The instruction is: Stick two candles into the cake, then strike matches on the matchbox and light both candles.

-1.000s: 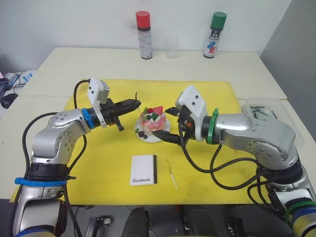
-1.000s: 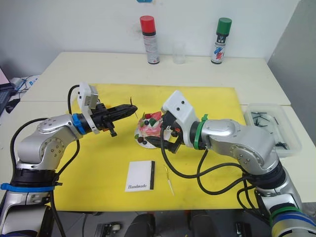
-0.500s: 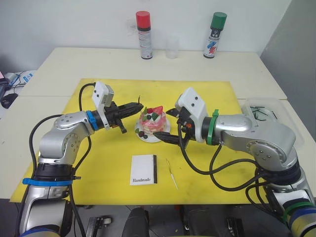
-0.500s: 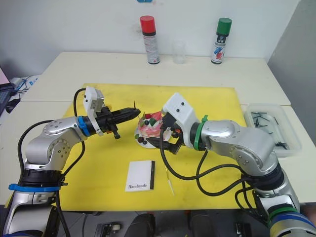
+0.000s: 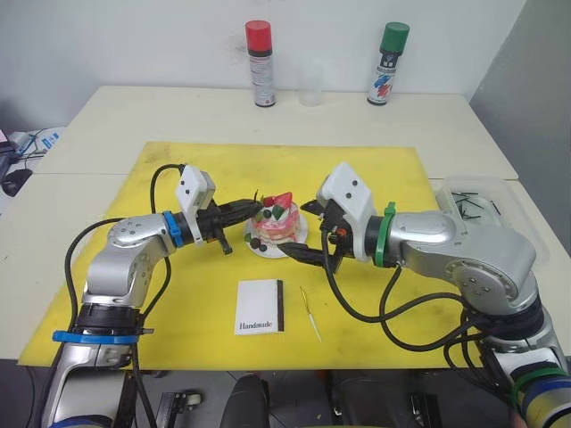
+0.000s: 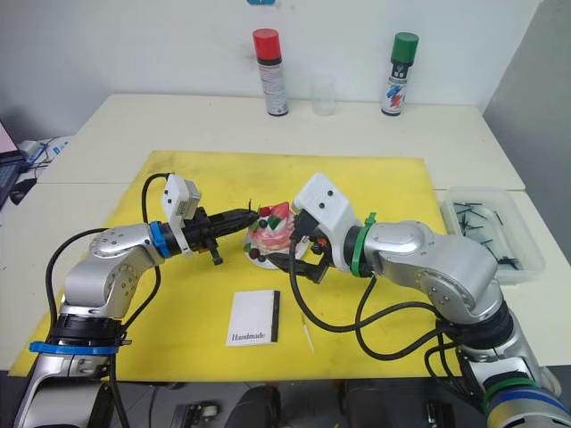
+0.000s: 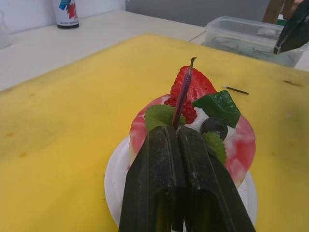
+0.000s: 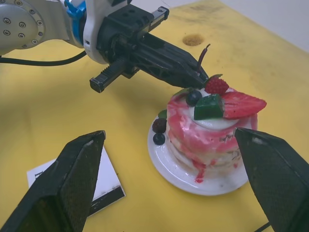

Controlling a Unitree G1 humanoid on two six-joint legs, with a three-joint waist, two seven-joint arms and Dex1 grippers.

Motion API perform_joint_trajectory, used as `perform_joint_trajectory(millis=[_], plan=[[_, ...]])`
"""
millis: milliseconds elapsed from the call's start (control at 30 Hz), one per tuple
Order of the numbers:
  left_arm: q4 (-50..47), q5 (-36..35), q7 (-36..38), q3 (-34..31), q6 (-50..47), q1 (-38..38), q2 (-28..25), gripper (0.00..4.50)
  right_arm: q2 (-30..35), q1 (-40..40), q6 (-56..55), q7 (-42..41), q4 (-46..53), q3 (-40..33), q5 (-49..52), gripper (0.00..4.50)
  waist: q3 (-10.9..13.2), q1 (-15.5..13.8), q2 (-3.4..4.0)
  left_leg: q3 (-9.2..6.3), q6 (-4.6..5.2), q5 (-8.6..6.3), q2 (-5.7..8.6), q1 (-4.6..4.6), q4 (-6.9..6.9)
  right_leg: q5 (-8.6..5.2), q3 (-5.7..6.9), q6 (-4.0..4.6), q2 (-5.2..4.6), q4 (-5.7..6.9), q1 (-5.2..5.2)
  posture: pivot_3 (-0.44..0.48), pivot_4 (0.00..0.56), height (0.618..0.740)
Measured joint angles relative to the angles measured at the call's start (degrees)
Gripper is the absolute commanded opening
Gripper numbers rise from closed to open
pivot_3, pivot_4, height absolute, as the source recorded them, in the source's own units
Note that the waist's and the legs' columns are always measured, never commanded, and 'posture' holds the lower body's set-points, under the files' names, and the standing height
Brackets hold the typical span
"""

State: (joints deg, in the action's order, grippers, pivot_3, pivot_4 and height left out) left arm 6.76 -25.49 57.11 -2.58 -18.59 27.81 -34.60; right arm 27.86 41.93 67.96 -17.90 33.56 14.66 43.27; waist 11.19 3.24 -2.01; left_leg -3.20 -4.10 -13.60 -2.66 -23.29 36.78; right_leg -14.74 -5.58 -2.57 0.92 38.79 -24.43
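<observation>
head views: my left gripper (image 5: pixel 254 208) is clenched on a thin candle (image 5: pixel 255 193), tip over the left edge of the cake (image 5: pixel 276 220), to plant it upright. my right gripper (image 6: pixel 284 251), fingers spread, brackets the cake's white plate (image 6: pixel 259 257), probably to steady it. second candle (image 5: pixel 310 313) lies on the yellow mat (image 5: pixel 178 303) beside the matchbox (image 5: pixel 260 307).

left wrist view: candle (image 7: pixel 182 93) stands before the strawberry slice (image 7: pixel 195 87).

right wrist view: fingers (image 8: pixel 63 186) wide apart around the cake (image 8: pixel 210 125), holding nothing.
</observation>
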Motion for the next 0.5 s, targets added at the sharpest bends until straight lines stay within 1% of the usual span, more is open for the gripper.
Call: perform_joint_trajectory(millis=[133,233,300,333,367,400,500], plan=[[0.5,0.0,-0.2,-0.2,1.1,-0.1,1.2,0.00,0.0,-0.5,0.2,-0.1,0.3,0.0,-0.5,4.45,0.0,0.0,0.00,0.00,0.00,0.00,0.00,0.08,0.01,0.00,-0.01,-0.01,0.00,0.03,0.07,0.000,0.150,0.740],[-0.2,-1.8,-0.4,-1.2,-1.2,-0.1,2.3,0.00,0.0,-0.8,0.2,-0.1,0.6,-0.1,-0.6,4.45,0.0,0.0,0.00,0.00,0.00,0.00,0.00,0.08,0.02,0.01,0.00,-0.02,0.00,0.05,0.07,0.000,0.150,0.740],[-1.1,-3.0,-1.1,-2.1,-3.0,-0.1,2.3,0.61,-0.2,-1.1,0.3,0.0,0.7,-0.4,-0.8,4.50,0.0,0.0,0.00,-0.01,0.00,0.00,0.00,0.08,0.02,0.00,0.00,-0.02,0.01,0.05,0.07,0.000,0.150,0.740],[-1.8,-3.5,-1.6,-2.6,-3.9,-0.1,2.2,0.77,-0.3,-1.3,0.3,0.1,0.9,-0.6,-1.1,4.50,0.0,0.0,0.00,-0.02,0.00,0.00,0.00,0.07,0.02,0.00,0.00,-0.02,0.01,0.05,0.06,0.000,0.150,0.740],[-2.4,-3.7,-1.7,-3.0,-4.6,-0.1,2.2,1.12,-0.3,-1.5,0.4,0.2,1.0,-0.8,-1.2,4.50,0.0,0.0,0.00,-0.02,0.00,0.00,0.00,0.07,0.02,0.00,0.00,-0.02,0.00,0.05,0.06,0.000,0.150,0.740],[-3.0,-3.8,-1.8,-3.4,-5.1,-0.2,2.0,1.37,-0.5,-1.8,0.5,0.2,1.2,-1.1,-1.3,4.50,0.0,0.0,0.00,-0.02,0.00,0.00,0.00,0.07,0.01,0.00,0.00,-0.02,0.00,0.04,0.06,0.000,0.150,0.740],[-4.6,-4.9,-2.3,-5.1,-7.2,-1.0,0.3,2.35,-1.1,-2.7,0.8,0.3,1.5,-1.9,-1.3,4.50,0.0,0.0,0.00,-0.02,0.00,0.00,0.00,0.08,0.00,0.00,0.00,-0.01,0.01,0.05,0.06,0.000,0.150,0.740]])
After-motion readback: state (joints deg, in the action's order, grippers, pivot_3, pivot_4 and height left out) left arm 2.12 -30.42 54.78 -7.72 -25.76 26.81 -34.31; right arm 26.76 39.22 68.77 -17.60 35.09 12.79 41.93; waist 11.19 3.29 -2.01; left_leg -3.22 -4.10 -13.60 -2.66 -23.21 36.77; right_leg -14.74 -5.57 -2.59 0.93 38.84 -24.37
